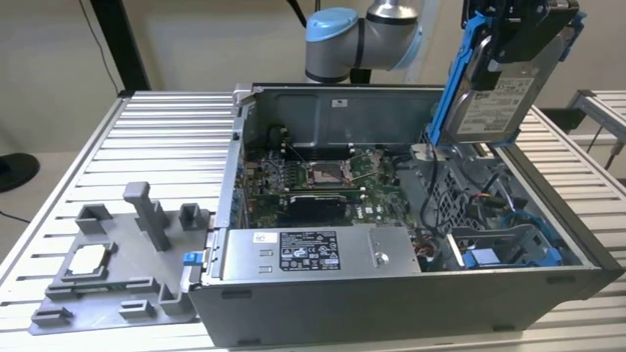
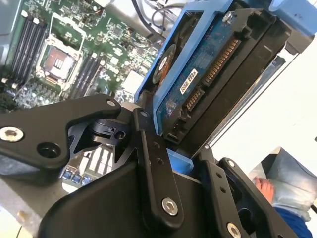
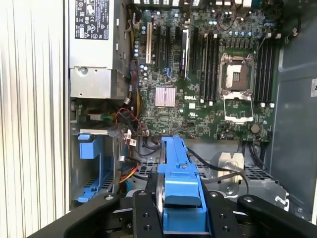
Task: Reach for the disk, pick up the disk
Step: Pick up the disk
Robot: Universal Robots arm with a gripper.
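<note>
**Disk held clear above the open case**

Slatted metal worktop (image 1: 117,139) carries everything in the exterior view. Going from that view's left: a grey fixture plate (image 1: 117,271) with a small square chip (image 1: 88,258) seated in it lies well apart from the pincer; then comes the open computer case (image 1: 391,293), its motherboard (image 1: 323,176) and silver power supply (image 1: 313,253) exposed; at that view's right, high above the case's far corner, the pincer (image 1: 523,33) grips the disk (image 1: 499,92), which hangs label outward, blue frame along its edges, well clear of the case walls.

Judging from this, the pick-up looks essentially done, and doing it well now means a steady hold. The disk is tall and gripped near one end, so any swing could loosen it or knock it against the case rim; a firm, even clamp on the blue frame and a straight vertical lift seem the safest course.

Both wrist views add detail. In the second wrist view the black fingers (image 2: 153,163) press against the disk (image 2: 208,79), whose circuit-board side and connector face the camera, confirming a closed grip on it. In the first wrist view the disk (image 3: 179,183) sits edge-on between the jaws, with the emptied blue drive bay (image 3: 91,171) off to the left and loose cables (image 3: 126,124) directly beneath the pincer.
</note>
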